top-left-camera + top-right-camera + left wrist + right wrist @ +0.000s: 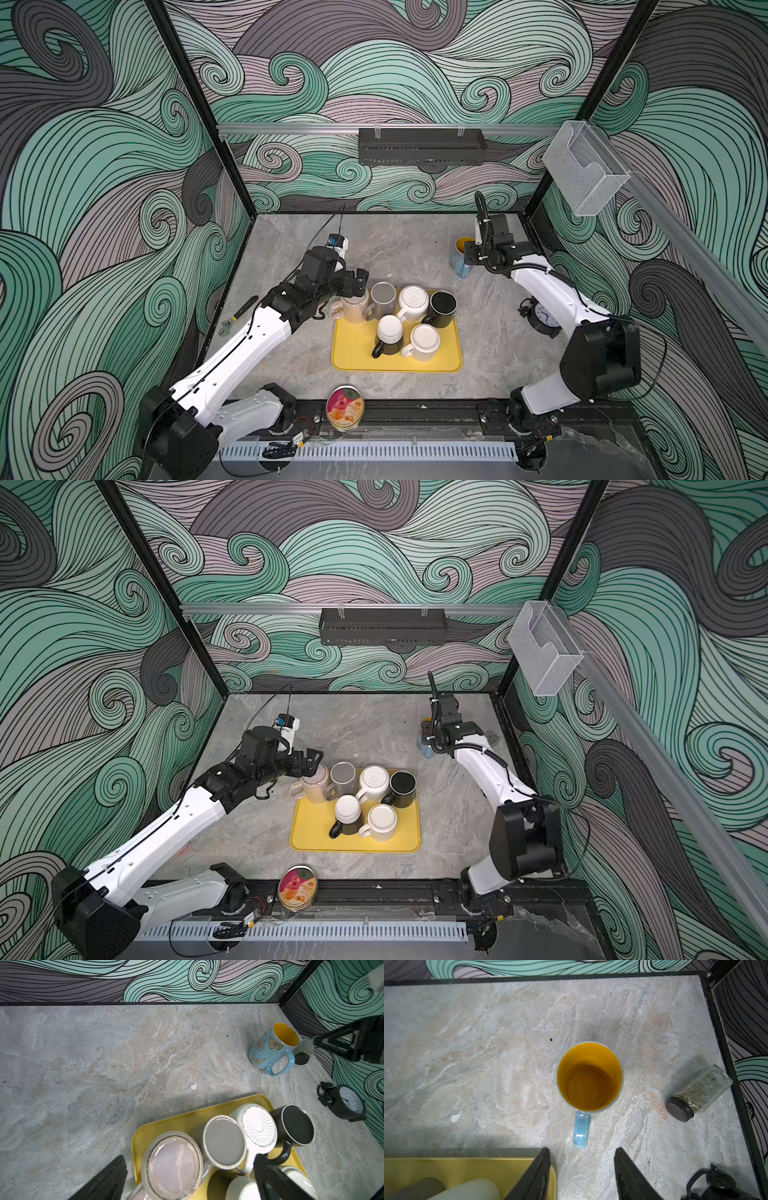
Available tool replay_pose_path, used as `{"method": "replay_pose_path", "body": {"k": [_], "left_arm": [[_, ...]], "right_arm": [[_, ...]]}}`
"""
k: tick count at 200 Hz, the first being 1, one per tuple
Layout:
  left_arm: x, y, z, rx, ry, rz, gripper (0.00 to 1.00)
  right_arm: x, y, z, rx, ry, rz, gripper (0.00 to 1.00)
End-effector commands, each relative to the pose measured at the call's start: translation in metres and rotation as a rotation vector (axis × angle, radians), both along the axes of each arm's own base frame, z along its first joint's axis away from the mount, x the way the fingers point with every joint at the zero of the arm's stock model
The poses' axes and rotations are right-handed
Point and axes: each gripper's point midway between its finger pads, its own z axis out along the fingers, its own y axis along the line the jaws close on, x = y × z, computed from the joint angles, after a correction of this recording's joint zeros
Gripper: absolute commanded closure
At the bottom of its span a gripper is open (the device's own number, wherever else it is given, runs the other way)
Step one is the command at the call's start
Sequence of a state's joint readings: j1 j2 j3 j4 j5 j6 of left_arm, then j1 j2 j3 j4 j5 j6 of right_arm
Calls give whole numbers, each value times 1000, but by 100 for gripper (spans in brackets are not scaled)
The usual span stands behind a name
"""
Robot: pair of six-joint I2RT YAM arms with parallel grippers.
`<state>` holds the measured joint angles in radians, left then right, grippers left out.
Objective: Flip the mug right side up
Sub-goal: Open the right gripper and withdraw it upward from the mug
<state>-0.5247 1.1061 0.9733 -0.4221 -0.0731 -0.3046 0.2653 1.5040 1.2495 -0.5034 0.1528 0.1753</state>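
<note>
Mug [589, 1076], blue with butterflies and yellow inside, stands upright with its mouth up on the table [488, 1043], toward the back right in both top views. Its handle points at the right tool [582, 1153].

A glass spice jar [699, 1093] with a black cap lies on its side near the mug, apart from it. A black alarm clock [349, 1103] stands further forward by the right wall. The yellow tray [395, 365] sits mid-table, well apart from the mug, with six mugs on it, all bottom up. A round tin [345, 407] lies at the front edge and a wrench [239, 313] lies by the left wall.

The right tool hangs just short of the mug's handle, jaws spread about halfway, with nothing between them and no contact showing.

The left tool [189, 1157] is spread wide over the tray's back left corner, with the upturned pink mug [172, 1165] below the gap. Whether it touches that mug I cannot tell.
</note>
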Motion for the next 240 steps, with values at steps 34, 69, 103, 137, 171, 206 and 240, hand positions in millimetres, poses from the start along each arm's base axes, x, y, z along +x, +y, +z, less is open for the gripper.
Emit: {"method": "replay_pose_path", "body": {"k": [34, 69, 103, 137, 171, 206, 240], "left_arm": [[-12, 34, 3, 77, 17, 115, 5], [-13, 58, -5, 214, -58, 153, 6], [-23, 54, 9, 201, -121, 72, 3], [-26, 43, 19, 199, 6, 16, 9], [-34, 35, 41, 139, -82, -45, 9], [-65, 16, 57, 109, -255, -281, 9], [-97, -1, 38, 119, -150, -494, 11]], "right_arm": [[-47, 35, 29, 15, -57, 110, 38], [-62, 61, 40, -24, -206, 286, 36], [-64, 59, 47, -72, -268, 302, 34], [-64, 62, 49, -48, -305, 299, 34], [-69, 65, 45, -34, -300, 320, 34], [-72, 63, 40, -26, -328, 305, 33], [-71, 62, 29, -34, -337, 297, 34]]}}
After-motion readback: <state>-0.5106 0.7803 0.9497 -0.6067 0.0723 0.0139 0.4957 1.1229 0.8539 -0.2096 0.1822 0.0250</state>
